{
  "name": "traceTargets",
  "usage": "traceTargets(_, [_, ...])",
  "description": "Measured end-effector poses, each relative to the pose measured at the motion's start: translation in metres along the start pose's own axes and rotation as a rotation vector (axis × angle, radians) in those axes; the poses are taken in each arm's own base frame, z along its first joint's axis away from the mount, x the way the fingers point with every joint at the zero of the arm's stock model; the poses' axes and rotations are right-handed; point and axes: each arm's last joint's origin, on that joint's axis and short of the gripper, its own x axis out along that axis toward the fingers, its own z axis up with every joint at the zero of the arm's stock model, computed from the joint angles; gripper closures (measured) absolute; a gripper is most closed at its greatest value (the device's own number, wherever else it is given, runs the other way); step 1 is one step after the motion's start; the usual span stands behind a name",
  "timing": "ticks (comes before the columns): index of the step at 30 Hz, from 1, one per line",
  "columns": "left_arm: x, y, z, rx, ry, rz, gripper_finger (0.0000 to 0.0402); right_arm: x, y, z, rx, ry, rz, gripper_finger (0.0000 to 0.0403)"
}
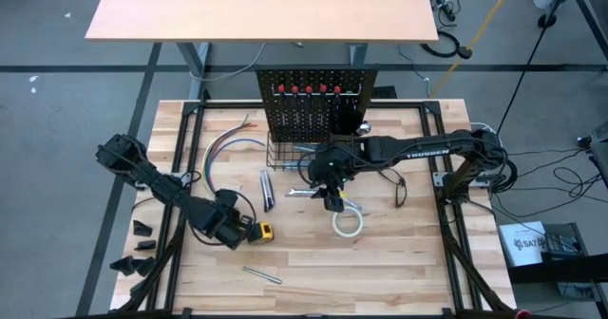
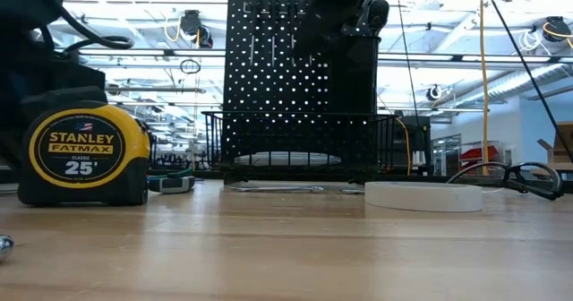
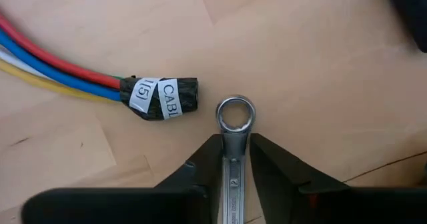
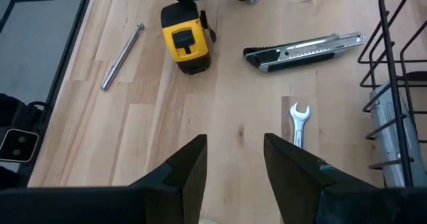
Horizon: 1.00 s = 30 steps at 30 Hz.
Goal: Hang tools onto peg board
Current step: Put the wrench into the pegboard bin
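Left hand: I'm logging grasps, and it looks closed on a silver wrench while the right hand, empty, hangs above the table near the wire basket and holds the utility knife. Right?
Not quite. The right hand holds nothing: in the right wrist view the utility knife lies on the table. The left hand does grip the silver wrench, as the left wrist view shows.

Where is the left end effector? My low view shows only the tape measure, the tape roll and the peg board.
Observer: It is beside the tape measure. The left end effector is closed on the shank of a silver ring wrench.
Operator: And the right one?
Observer: The right end effector is open and empty above the table, beside the wire basket. An open-end wrench lies close by.
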Motion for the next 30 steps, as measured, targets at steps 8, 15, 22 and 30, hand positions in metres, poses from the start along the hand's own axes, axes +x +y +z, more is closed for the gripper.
traceTargets(8, [0.002, 0.000, 0.001, -0.022, 0.066, 0.005, 0.0271, 0.000, -0.001, 0.000, -0.012, 0.005, -0.001, 0.0259])
traceTargets(15, [0.003, -0.001, 0.008, -0.058, 0.079, 0.004, 0.0267, 0.000, -0.001, -0.002, -0.010, 0.016, 0.000, 0.0259])
traceTargets(22, [-0.003, 0.005, 0.013, -0.054, 0.032, 0.007, 0.0267, 0.000, 0.000, -0.005, 0.014, 0.049, 0.002, 0.0259])
traceTargets(30, [0.005, 0.009, 0.012, -0.064, 0.093, -0.038, 0.0267, -0.009, 0.003, -0.003, 0.009, 0.031, 0.005, 0.0259])
